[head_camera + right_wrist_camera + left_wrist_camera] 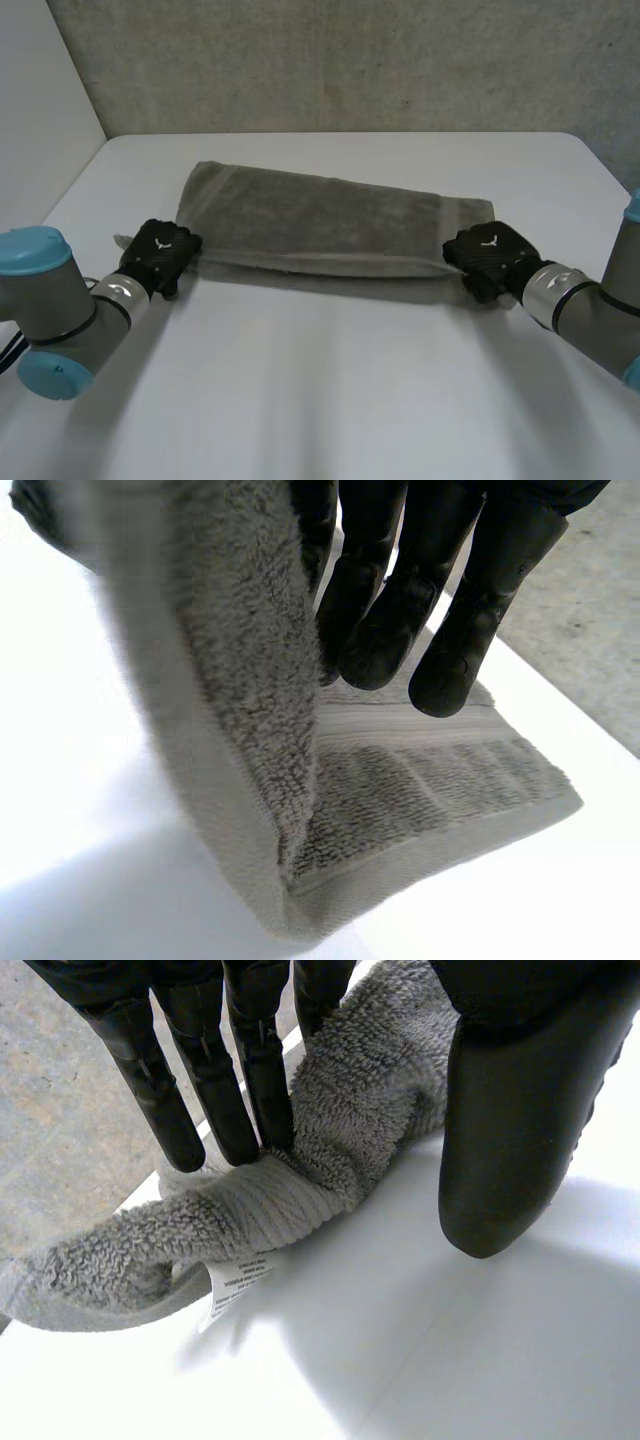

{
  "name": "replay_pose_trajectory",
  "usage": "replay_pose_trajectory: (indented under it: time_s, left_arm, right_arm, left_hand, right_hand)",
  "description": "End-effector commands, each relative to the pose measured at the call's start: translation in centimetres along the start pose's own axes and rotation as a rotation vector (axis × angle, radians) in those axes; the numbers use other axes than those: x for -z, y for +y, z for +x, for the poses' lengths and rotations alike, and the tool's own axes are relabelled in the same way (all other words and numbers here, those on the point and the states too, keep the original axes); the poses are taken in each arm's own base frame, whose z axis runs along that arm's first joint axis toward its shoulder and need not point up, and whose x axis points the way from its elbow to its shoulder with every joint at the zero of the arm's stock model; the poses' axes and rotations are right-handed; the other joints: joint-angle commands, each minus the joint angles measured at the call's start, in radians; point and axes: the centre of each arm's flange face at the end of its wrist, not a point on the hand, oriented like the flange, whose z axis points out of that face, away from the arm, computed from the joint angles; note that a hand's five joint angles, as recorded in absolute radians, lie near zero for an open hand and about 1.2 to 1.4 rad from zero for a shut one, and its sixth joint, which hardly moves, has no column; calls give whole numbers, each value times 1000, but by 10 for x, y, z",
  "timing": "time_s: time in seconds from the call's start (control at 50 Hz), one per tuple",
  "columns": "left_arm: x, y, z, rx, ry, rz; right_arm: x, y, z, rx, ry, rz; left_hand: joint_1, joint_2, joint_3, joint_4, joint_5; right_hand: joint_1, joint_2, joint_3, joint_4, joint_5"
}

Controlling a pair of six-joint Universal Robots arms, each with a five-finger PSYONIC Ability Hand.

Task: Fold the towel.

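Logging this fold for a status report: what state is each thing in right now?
towel: lying across the table, near edge raised at the right end.
left hand: open at the towel's bunched near corner.
right hand: shut on the other near corner, top layer lifted off the lower one.
label: sticking out below the bunched corner.

A white table (330,400) with a smooth, bare top fills the foreground and runs to rounded far corners. Just behind its far edge stands a rough grey wall (330,60) with a speckled, concrete-like surface. A plain white wall (40,90) meets it at the left.
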Motion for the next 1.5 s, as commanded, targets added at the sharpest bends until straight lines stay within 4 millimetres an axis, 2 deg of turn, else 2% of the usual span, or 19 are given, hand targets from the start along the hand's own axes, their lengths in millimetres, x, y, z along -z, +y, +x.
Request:
replay_pose_trajectory:
  time_s: [0.02, 0.16, 0.4, 0.54, 0.72, 0.78, 0.82, 0.84, 0.86, 0.9, 1.0, 1.04, 1.08, 1.22, 1.28, 1.3, 1.38, 1.46, 1.5]
  left_arm:
    - [-2, -2, -3, -1, -13, 13]
    - [-5, -3, -13, -11, -67, 29]
    - [-8, -6, -19, -13, -72, 46]
    - [-21, -8, -24, -17, -70, 68]
    - [-21, 1, -16, 11, -2, 3]
    - [-17, 1, -11, 21, 38, -8]
    - [-14, 0, -8, 26, 62, -8]
    - [-14, 0, -8, 26, 62, -8]
    - [-12, 0, -8, 32, 69, -13]
    - [-10, -1, -7, 34, 75, -17]
    - [-2, -10, -14, 34, 60, -8]
    - [1, -12, -19, 38, 48, -4]
    - [4, -15, -23, 38, 35, -1]
    - [10, -20, -26, 37, 23, 6]
    - [11, -20, -25, 39, 24, 2]
    - [11, -20, -25, 39, 24, 2]
    - [15, -30, -31, 32, 8, 21]
    - [22, -43, -35, 32, -3, 47]
    - [37, -69, -45, 47, -34, 105]
  right_arm:
    - [2, -3, 7, -5, 20, 4]
    - [4, 2, 23, -21, 59, -13]
    - [5, 3, 19, -24, 49, -19]
    - [6, 5, 15, -27, 41, -26]
    - [6, 5, 15, -27, 44, -28]
    - [6, 5, 15, -27, 44, -28]
    - [6, 5, 15, -26, 45, -27]
    - [6, 5, 15, -26, 45, -27]
    - [6, 5, 16, -26, 47, -26]
    - [6, 5, 16, -27, 48, -27]
    - [5, 5, 20, -48, 70, -35]
    - [7, 8, 22, -79, 84, -75]
    - [7, 8, 23, -85, 86, -92]
    - [9, 10, 22, -101, 74, -138]
    - [10, 10, 22, -103, 72, -141]
    - [11, 7, 24, -98, 77, -133]
    - [15, -2, 28, -88, 88, -114]
    - [37, -34, 39, -69, 116, -65]
    - [46, -43, 49, -71, 138, -52]
  left_hand:
    - [-15, -71, -52, -52, -19]
    - [-15, -71, -52, -52, -19]
    - [-3, -59, -41, -40, -7]
    - [-21, -77, -58, -58, -25]
    - [6, -50, -32, -31, 2]
    - [111, 56, 74, 75, 108]
    - [473, 418, 436, 437, 470]
    - [475, 420, 438, 439, 472]
    - [661, 606, 624, 625, 658]
    - [811, 755, 774, 774, 807]
    - [813, 757, 775, 776, 809]
    - [813, 757, 775, 776, 809]
    - [813, 757, 775, 776, 809]
    - [813, 757, 775, 776, 809]
    - [813, 757, 775, 776, 809]
    - [813, 757, 775, 776, 809]
    - [813, 757, 775, 776, 809]
    - [813, 757, 775, 776, 809]
    - [813, 757, 775, 776, 809]
  right_hand:
    - [40, 76, 65, 67, 43]
    - [40, 76, 65, 67, 43]
    - [40, 76, 65, 67, 43]
    - [40, 76, 65, 67, 43]
    - [40, 76, 65, 67, 43]
    - [40, 76, 65, 67, 43]
    - [40, 76, 65, 67, 43]
    - [40, 76, 65, 67, 43]
    - [40, 76, 65, 67, 43]
    - [40, 76, 65, 67, 43]
    - [-73, -38, -48, -46, -70]
    - [-287, -251, -261, -260, -283]
    - [-328, -293, -303, -301, -325]
    - [-320, -284, -295, -293, -317]
    - [-188, -152, -163, -161, -185]
    - [36, 72, 61, 63, 39]
    - [40, 76, 65, 67, 43]
    - [40, 76, 65, 67, 43]
    - [40, 76, 65, 67, 43]
